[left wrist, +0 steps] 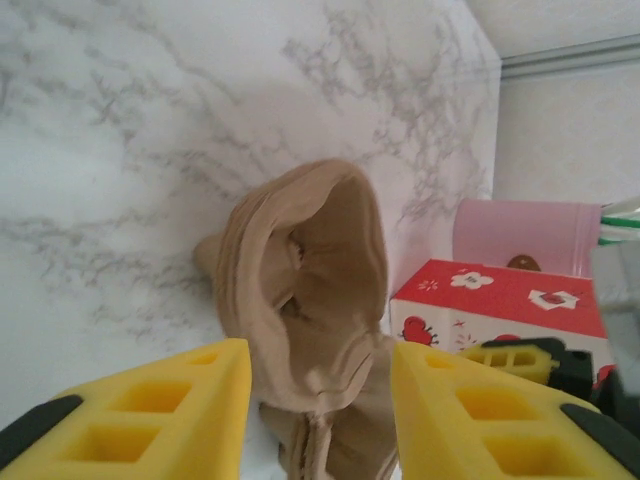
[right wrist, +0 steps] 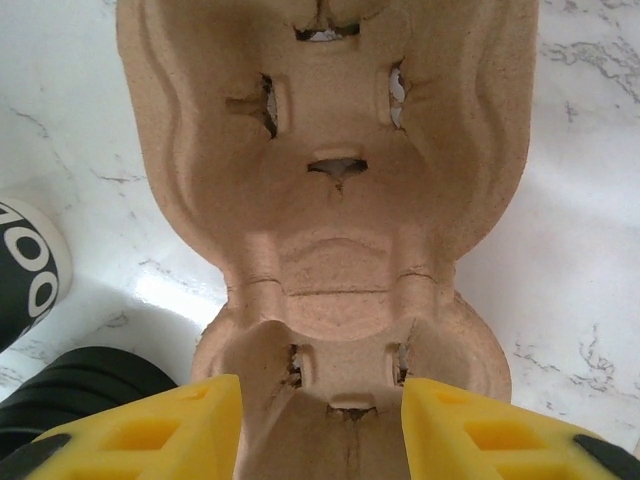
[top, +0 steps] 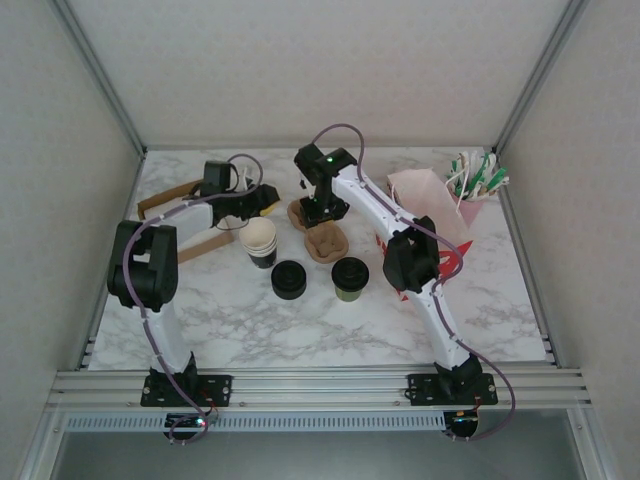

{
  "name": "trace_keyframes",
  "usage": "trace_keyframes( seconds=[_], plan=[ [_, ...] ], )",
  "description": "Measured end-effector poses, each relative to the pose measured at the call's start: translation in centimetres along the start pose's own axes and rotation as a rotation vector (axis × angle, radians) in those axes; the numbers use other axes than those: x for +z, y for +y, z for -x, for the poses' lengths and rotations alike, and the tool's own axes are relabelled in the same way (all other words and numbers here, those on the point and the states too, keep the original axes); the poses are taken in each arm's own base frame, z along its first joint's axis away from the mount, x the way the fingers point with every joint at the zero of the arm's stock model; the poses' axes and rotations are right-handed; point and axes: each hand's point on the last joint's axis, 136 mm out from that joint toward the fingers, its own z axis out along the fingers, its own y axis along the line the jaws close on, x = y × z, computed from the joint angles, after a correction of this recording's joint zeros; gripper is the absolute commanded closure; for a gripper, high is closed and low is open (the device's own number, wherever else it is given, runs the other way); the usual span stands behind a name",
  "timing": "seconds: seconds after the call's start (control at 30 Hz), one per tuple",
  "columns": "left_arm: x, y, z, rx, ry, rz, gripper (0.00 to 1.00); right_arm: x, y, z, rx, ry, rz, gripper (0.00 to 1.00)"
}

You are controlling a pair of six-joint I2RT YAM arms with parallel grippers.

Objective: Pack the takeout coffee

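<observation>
Takeout coffee [top: 350, 278]: upright, lidded, beside the pulp carrier's [right wrist: 330, 200] end farthest from both grippers. Right gripper [right wrist: 318, 390] and left gripper [left wrist: 320, 350]: fingers half parted, the left one off to the left of the carrier's other end, the right one above the carrier.

From the takeout coffee [top: 350, 278], the marble table [top: 250, 325] lay bare from five through eight o'clock, a wide lane between my arm bases. At nine a black lid [top: 289, 280] stood near, leaving a slim gap. The pulp carrier [top: 325, 243] sat at eleven, my left gripper [top: 267, 200] and right gripper [top: 322, 212] crowding its far end, with the stack of cups [top: 262, 240] at ten. My right forearm and the red box [top: 452, 264] closed off three o'clock.
</observation>
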Motion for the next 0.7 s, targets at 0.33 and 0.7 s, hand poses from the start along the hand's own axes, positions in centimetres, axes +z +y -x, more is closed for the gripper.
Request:
trace_keyframes(
  seconds=[0.33, 0.7],
  plan=[
    [-0.3, 1.3, -1.2, -0.008, 0.012, 0.014, 0.73, 0.1, -0.1, 0.4, -0.021, -0.005, -0.009, 0.54],
    [-0.9, 1.7, -0.8, -0.002, -0.004, 0.019, 0.74, 2.0, 0.0, 0.9, -0.028, 0.01, -0.012, 0.55]
  ],
)
